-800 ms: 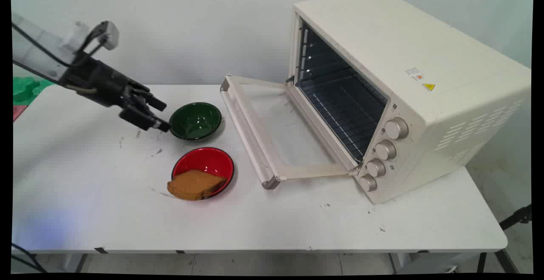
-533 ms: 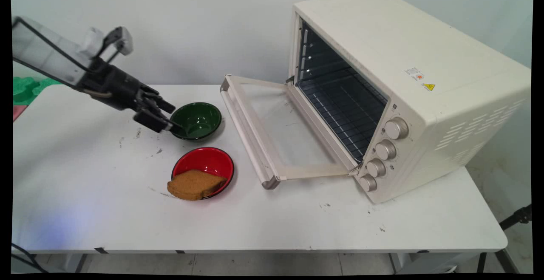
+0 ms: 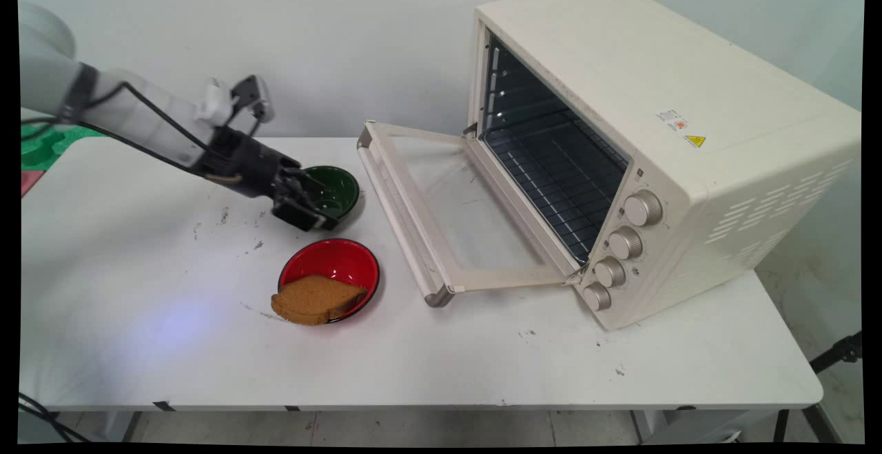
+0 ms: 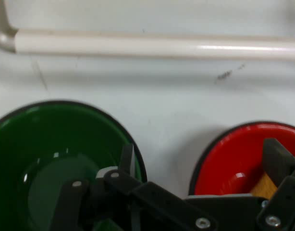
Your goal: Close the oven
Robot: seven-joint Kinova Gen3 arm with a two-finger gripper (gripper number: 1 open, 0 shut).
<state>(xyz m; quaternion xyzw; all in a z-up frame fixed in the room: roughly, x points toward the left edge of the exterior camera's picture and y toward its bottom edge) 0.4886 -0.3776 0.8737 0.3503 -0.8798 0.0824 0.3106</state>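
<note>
So the gripper (image 3: pixel 318 207) is down low over the near rim of the green bowl (image 3: pixel 337 189), which sits towards the far left part of the worktop (image 3: pixel 138 289). From the hand view the fingers (image 4: pixel 277 156) are spread apart: one is inside the green bowl (image 4: pixel 56 154) and the other hangs over by the red bowl (image 4: pixel 234 159). It isn't clamped on anything that I can see. I can't tell whether a finger is actually touching the green rim or just above it.

The red bowl (image 3: pixel 331 264) is just in front of the green one, close but not touching, with a slice of brown bread (image 3: pixel 315 299) lying in it and poking out over its near-left rim. The toaster oven (image 3: pixel 654 130) takes up the right side of the worktop, with its door (image 3: pixel 448 206) dropped flat open towards the bowls.

What could go wrong, as I see it: the two bowls are so close that the outer finger could clip the red one and shove it, or tip the bread off onto the worktop. A thin enamel-looking rim also seems easy to slip off. The open door's handle sits near the green bowl, so a swing that way could knock it.

Writing: there's a yellow warning triangle (image 3: pixel 694 140) and a small sticker on top of the oven, too tiny to read. No brand that I can make out.
</note>
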